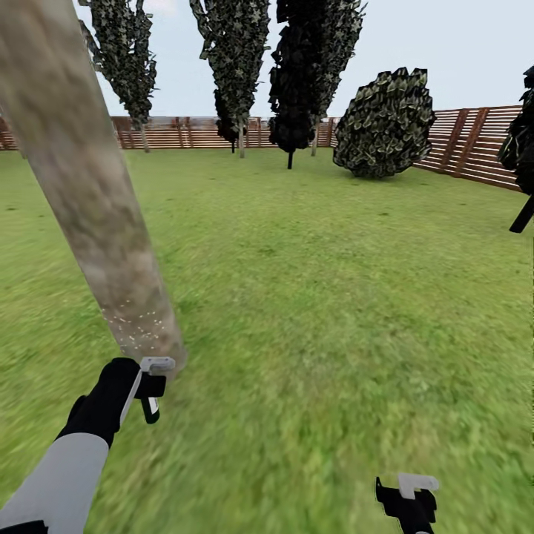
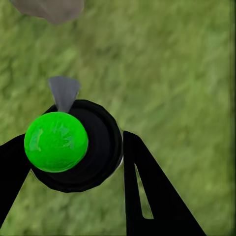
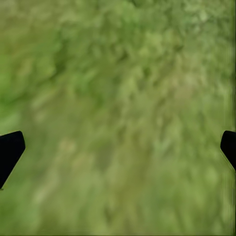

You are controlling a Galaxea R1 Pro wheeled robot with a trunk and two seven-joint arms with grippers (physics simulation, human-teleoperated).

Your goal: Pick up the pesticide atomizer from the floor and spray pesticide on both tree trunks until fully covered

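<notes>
The pesticide atomizer (image 2: 73,145) sits clamped between the two dark fingers of the left gripper (image 1: 152,386), seen from above in the left wrist view as a round black body with a bright green top — green here, not red — and a grey nozzle that juts toward the base of the tree trunk (image 1: 89,193). That aim explains the hold: the bottle is kept upright and low, just beside the foot of the trunk, so the spray lands on the bark. Fine whitish specks of pesticide (image 1: 141,326) already dust the lowest stretch of the trunk, while the mottled grey-beige column above them looks bare, so I judge the covering of this trunk only begun, and the nozzle would need to travel upward. The right gripper (image 1: 409,498) hangs well apart over the grass (image 3: 123,123), its jaws spread wide with nothing between them — parked out of the way, it seems, since one hand suffices for the bottle. Farther out the lawn runs to a brown slatted fence (image 1: 475,144), with a rounded bush (image 1: 386,122) and dark narrow cypresses (image 1: 300,74) before it.
</notes>
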